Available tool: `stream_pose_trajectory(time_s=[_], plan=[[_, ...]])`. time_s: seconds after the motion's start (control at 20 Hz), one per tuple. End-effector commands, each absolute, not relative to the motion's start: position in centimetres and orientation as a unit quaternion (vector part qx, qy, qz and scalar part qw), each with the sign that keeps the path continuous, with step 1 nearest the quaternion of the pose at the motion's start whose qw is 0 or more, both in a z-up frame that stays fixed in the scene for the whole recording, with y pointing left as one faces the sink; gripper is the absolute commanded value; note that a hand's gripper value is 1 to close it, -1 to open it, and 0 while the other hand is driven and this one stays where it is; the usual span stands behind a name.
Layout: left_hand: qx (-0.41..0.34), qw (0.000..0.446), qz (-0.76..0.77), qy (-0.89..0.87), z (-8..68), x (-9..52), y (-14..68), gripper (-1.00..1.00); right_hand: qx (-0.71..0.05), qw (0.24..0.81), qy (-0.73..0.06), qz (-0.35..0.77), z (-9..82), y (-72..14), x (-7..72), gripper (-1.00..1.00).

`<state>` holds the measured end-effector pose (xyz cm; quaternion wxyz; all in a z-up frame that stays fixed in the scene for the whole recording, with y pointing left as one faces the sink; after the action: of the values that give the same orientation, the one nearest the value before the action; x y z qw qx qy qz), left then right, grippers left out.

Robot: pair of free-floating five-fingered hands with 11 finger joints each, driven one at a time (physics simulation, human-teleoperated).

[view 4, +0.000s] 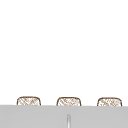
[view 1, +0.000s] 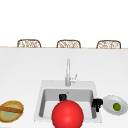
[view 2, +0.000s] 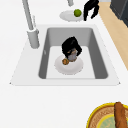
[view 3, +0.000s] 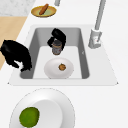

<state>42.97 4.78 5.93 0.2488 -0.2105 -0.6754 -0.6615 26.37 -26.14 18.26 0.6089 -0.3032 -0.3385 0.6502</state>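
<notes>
My left hand is down inside the sink, shut on a small grey jar that it holds upright. Just beside the jar a white plate lies on the sink floor with a small brown bit of food on it. My right hand hangs over the sink's right rim with relaxed fingers pointing down, holding nothing. Next to it stands a white plate with a green lime.
A big red ball hides the sink's front in the front view. The faucet rises behind the basin. A yellow-rimmed dish with a brown sausage sits on the left counter. Wicker chairs stand behind.
</notes>
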Motion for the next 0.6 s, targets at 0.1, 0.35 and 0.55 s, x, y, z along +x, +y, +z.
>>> stream_pose_trajectory(time_s=[0.1,0.35,0.55], plan=[[-0.215,0.245,-0.649,-0.688,1.2,43.6,4.3,1.0,-0.303,0.609,-0.339,0.65,18.3,-26.1,26.4,0.0],[-0.221,0.245,-0.648,-0.686,-1.5,43.6,4.3,1.0,-0.303,0.609,-0.339,0.65,18.3,-26.1,26.4,0.0],[-0.219,0.246,-0.655,-0.68,-3.1,44.0,4.3,1.0,-0.303,0.609,-0.339,0.65,18.3,-26.1,26.4,0.0]])
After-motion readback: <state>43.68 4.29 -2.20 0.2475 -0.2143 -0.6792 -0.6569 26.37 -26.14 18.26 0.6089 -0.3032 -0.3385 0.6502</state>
